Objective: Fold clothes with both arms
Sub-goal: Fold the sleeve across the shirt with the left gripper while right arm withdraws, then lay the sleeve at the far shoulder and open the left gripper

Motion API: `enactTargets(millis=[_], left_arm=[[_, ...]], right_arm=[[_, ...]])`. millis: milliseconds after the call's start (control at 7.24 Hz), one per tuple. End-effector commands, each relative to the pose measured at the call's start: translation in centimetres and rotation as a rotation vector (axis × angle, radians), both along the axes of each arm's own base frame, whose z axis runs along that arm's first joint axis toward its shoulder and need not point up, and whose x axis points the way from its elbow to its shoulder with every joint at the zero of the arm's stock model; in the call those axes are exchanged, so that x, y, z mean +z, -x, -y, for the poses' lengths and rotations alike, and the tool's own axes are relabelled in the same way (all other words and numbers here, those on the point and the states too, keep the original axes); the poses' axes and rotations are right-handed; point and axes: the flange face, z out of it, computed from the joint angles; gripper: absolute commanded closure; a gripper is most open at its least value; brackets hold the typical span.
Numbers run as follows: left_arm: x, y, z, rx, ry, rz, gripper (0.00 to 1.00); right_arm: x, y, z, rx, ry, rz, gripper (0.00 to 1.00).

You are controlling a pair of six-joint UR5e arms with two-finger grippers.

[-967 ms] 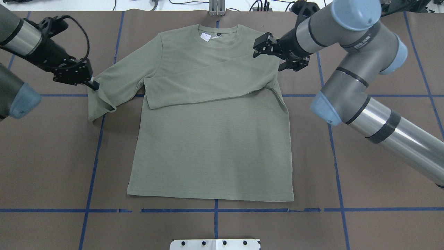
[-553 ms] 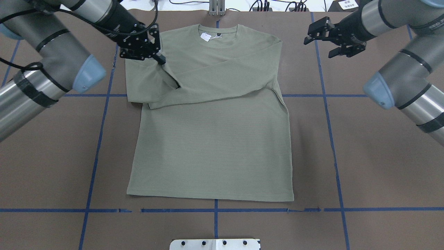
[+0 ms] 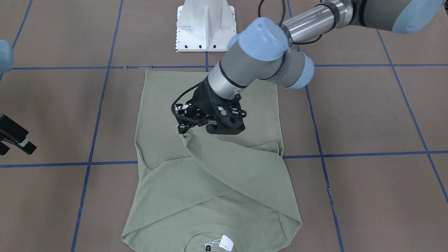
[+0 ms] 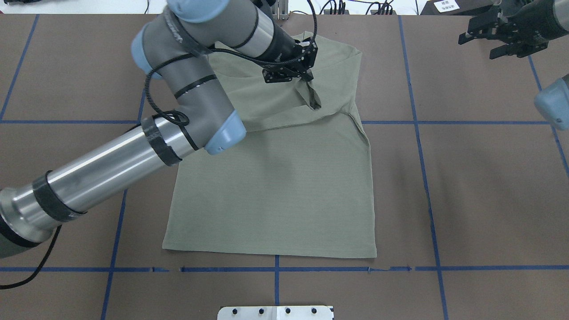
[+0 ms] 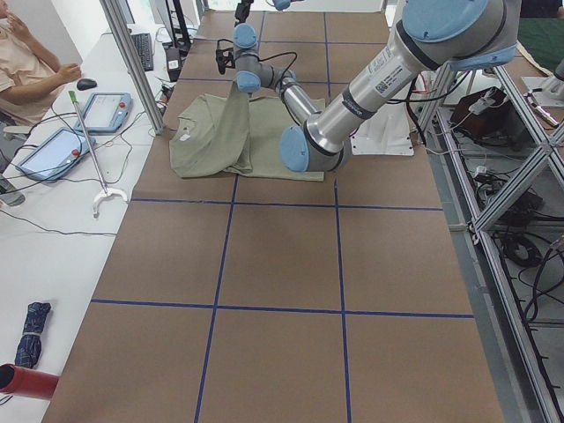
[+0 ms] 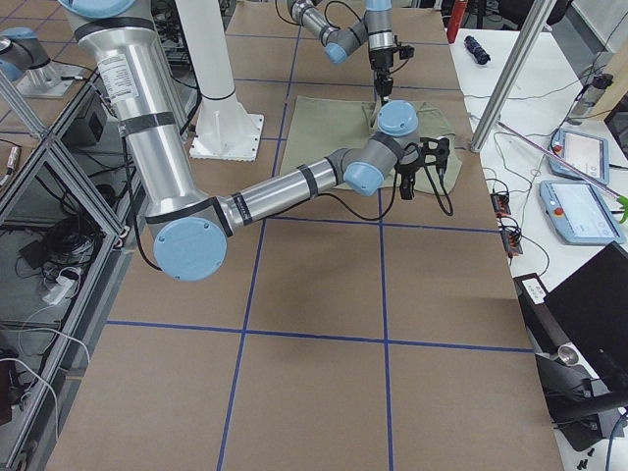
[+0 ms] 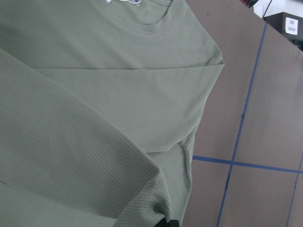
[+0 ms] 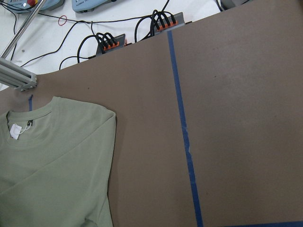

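The pale sage-green shirt (image 4: 275,186) lies flat on the brown table, collar at the far edge, with a white hang tag (image 3: 225,243). Its right sleeve is folded across the chest. My left gripper (image 4: 307,79) is shut on the cuff of the left sleeve (image 3: 238,164). It holds the cuff raised above the chest, past the shirt's middle, with the sleeve draped behind it. The gripper also shows in the front view (image 3: 184,131). My right gripper (image 4: 479,46) is open and empty, off the shirt at the far right corner. The right wrist view shows the shirt's shoulder (image 8: 57,161).
The white pedestal base (image 3: 204,26) stands at the table's near edge. Blue tape lines (image 4: 422,133) grid the brown surface. Cable connectors (image 8: 109,42) sit at the far edge. A seated operator (image 5: 26,62) and tablets are beside the table's far side.
My left gripper has carried the left sleeve cuff from the shirt's left side over the chest towards the right. My right gripper has drawn back to the far right, still open.
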Motion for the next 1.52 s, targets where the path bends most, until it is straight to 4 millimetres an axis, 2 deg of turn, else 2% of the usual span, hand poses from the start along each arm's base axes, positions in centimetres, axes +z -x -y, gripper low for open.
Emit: enactTargets(millis=[0, 138, 276, 415, 691, 829, 967, 1106, 1244, 1382], left_arm=[[0.5, -8.0, -0.5, -0.074, -0.022, 0.014, 1.00], [0.4, -9.2, 0.0, -0.089, -0.013, 0.032, 1.00], [1.6, -10.6, -0.1, -0.093, -0.013, 0.043, 1.00], [1.9, -13.0, -0.5, -0.123, -0.021, 0.041, 1.00], [-0.7, -13.6, -1.5, -0.123, 0.016, -0.001, 0.99], [-0.9, -14.0, -2.1, -0.116, 0.019, -0.005, 0.55], [-0.8, -14.3, -2.6, -0.110, 0.018, -0.006, 0.38], [-1.9, -13.6, -3.0, -0.106, 0.005, -0.029, 0.38], [-1.6, -12.2, -3.9, -0.102, -0.006, -0.054, 0.38], [-0.2, -10.1, -5.5, -0.055, -0.003, -0.064, 0.38]], right_arm=[[0.8, -0.9, 0.3, 0.010, -0.008, -0.019, 0.00], [0.7, -0.9, 0.3, 0.010, -0.010, -0.019, 0.00], [0.9, -0.9, 0.3, 0.010, -0.007, -0.020, 0.00], [0.8, -0.9, 0.2, 0.011, -0.008, -0.020, 0.00], [0.8, -0.9, 0.1, 0.008, -0.008, -0.017, 0.00], [0.8, -0.7, 0.0, 0.004, -0.008, -0.016, 0.00], [0.5, -0.4, -0.1, 0.002, 0.004, -0.006, 0.00], [0.5, -0.3, -0.3, -0.006, 0.007, 0.000, 0.00], [0.4, 0.7, -0.6, -0.020, 0.012, 0.002, 0.00], [0.8, 2.0, -1.3, -0.029, 0.047, 0.014, 0.00]])
